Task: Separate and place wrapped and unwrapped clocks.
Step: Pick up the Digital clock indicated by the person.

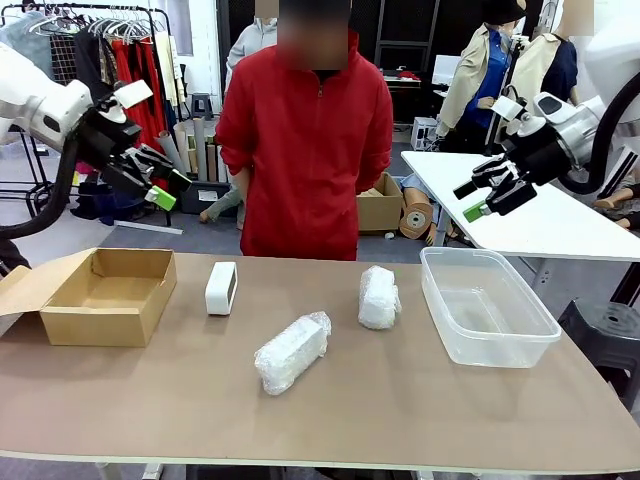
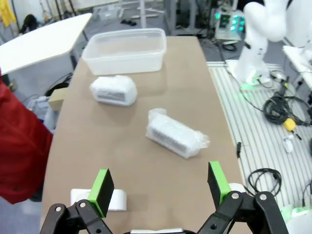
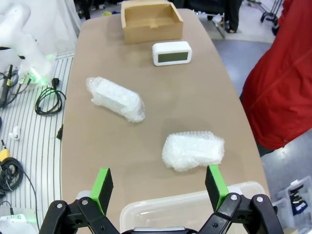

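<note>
On the brown table lie two bubble-wrapped clocks: one [image 1: 292,352] near the middle front, angled, and one [image 1: 379,297] farther back toward the right. A bare white clock [image 1: 221,288] with a dark face stands left of centre. The right wrist view has the bare clock [image 3: 171,53] far off and both wrapped clocks [image 3: 116,99] [image 3: 193,150] nearer. My left gripper [image 1: 164,187] hangs open high above the table's left end. My right gripper [image 1: 474,199] hangs open high above the right end. Both hold nothing.
An open brown cardboard box [image 1: 105,296] sits at the table's left end. A clear plastic tub [image 1: 487,305] sits at the right end. A person in a red jacket [image 1: 305,140] stands at the far edge, hands behind the table line. A white table [image 1: 530,205] stands behind right.
</note>
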`<state>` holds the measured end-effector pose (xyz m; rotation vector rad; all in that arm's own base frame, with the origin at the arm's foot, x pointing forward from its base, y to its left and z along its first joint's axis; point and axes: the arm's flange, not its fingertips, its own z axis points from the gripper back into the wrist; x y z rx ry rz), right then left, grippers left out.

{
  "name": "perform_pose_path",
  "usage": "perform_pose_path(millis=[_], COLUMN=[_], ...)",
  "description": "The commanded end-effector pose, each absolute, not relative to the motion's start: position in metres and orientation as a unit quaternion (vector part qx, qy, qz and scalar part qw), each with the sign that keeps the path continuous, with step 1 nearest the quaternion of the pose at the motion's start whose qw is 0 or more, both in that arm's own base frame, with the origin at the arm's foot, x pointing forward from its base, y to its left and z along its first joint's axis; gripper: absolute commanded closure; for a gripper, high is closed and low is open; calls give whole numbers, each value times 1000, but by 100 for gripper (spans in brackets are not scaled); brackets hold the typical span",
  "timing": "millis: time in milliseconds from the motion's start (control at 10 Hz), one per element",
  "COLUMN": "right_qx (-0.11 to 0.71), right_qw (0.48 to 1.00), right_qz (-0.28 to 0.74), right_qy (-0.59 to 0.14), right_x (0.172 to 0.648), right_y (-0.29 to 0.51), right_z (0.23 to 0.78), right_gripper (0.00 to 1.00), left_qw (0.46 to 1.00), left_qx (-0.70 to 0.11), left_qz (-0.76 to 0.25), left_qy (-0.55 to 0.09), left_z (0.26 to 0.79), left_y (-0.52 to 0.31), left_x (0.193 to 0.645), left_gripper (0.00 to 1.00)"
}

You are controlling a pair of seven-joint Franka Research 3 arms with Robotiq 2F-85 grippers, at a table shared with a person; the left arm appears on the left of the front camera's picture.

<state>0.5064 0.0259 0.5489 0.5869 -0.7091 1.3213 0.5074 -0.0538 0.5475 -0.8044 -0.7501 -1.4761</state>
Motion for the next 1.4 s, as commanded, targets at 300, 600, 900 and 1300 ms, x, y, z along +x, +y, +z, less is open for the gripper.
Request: perform_pose_path(millis=[300, 600, 900, 1300], right_qx=[273, 272, 268, 268], right_qw=[675, 676, 689, 689], right_qz=[603, 603, 595, 595], right_qy=[-327, -326, -314, -314], right_x=[504, 504, 505, 505], right_y=[22, 24, 25, 25], right_z=[547, 548, 547, 547], right_gripper=[0, 0, 0, 0], left_qw=[646, 646, 644, 644], left_qx=[-304, -310, -304, -304], left_qz=[-611, -606, -614, -614], left_qy=[-342, -346, -340, -340], left_z=[546, 546, 546, 546], left_y=[-47, -46, -42, -42], left_x=[526, 528, 530, 530], left_gripper=[0, 0, 0, 0])
